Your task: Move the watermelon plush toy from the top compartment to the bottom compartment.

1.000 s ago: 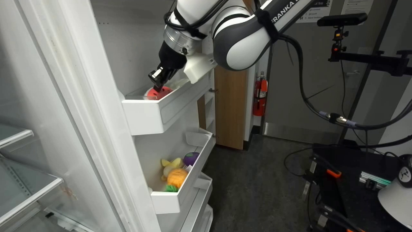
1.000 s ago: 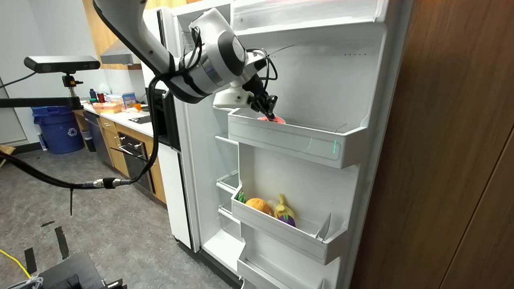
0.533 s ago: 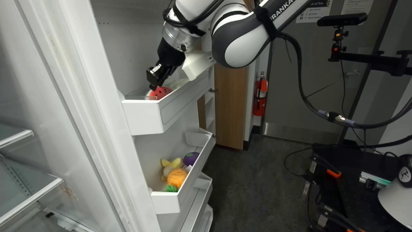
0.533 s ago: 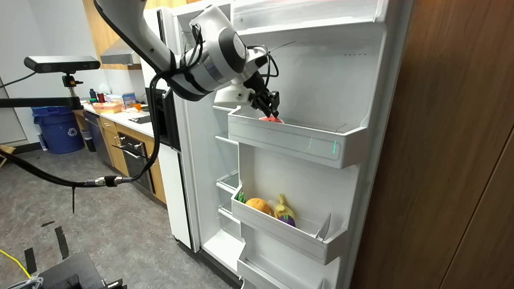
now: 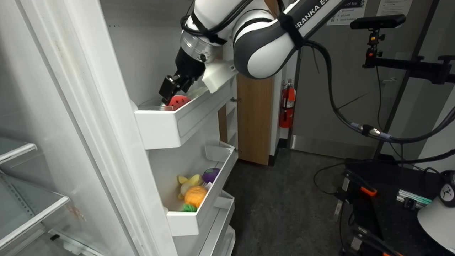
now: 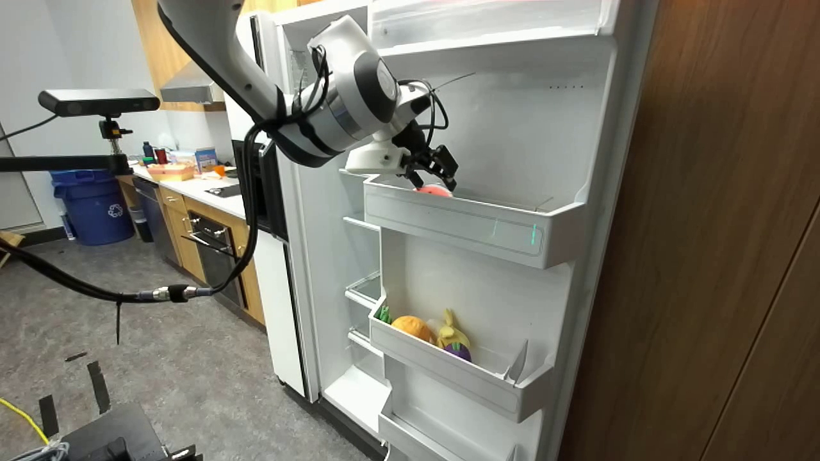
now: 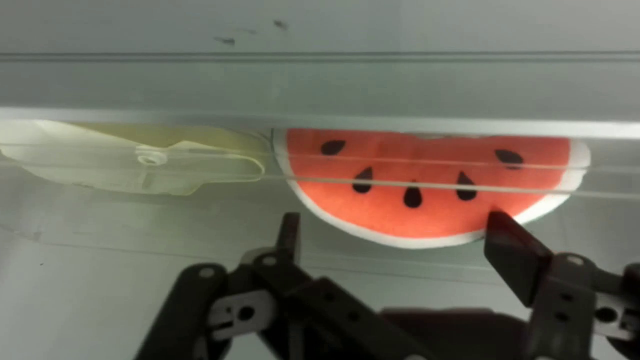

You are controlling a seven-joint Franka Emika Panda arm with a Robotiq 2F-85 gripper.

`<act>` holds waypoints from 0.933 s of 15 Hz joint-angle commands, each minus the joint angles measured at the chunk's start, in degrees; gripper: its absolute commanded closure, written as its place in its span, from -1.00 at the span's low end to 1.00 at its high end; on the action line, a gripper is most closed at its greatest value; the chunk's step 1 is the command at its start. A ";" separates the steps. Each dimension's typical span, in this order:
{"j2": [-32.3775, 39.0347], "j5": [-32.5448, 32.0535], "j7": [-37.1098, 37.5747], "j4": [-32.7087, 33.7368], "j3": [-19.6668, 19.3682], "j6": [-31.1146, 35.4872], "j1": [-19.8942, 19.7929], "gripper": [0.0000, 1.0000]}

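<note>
The watermelon plush toy, a red half-round with black seeds and a pale rim, lies in the top compartment. Only its upper part clears the bin's wall in both exterior views. My gripper is open just above the toy, its fingers spread wide with nothing held. In the wrist view the right fingertip overlaps the toy's rim, while the left fingertip stands beside it; whether either touches, I cannot tell. Below is the bottom compartment, a white bin with other toys inside.
In the bottom compartment sit an orange toy, a yellow plush and a purple toy. A pale translucent plastic piece lies left of the toy in the wrist view. The upper bin's front wall rises close to the gripper.
The fingers, together over the toy a second ago, have spread apart. My gripper rose slightly, then came down again. The watermelon toy stays in about the same place.
</note>
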 commanded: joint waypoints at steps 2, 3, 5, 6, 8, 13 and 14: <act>2.90 -1.38 2.04 3.43 -0.26 -1.43 2.09 -1.00; 3.29 -1.17 2.22 3.80 -0.22 -1.49 2.44 -1.00; 3.90 -1.88 3.35 4.68 -0.70 -1.62 3.44 -0.45; 3.39 -0.87 1.65 3.95 -0.59 -0.77 2.29 -0.31; 3.07 -0.90 1.17 3.82 -0.95 -0.53 1.78 0.02; 3.35 -1.55 2.32 4.60 -2.02 -1.18 2.53 0.75; 3.30 -1.45 2.11 4.60 -1.98 -1.12 2.44 0.92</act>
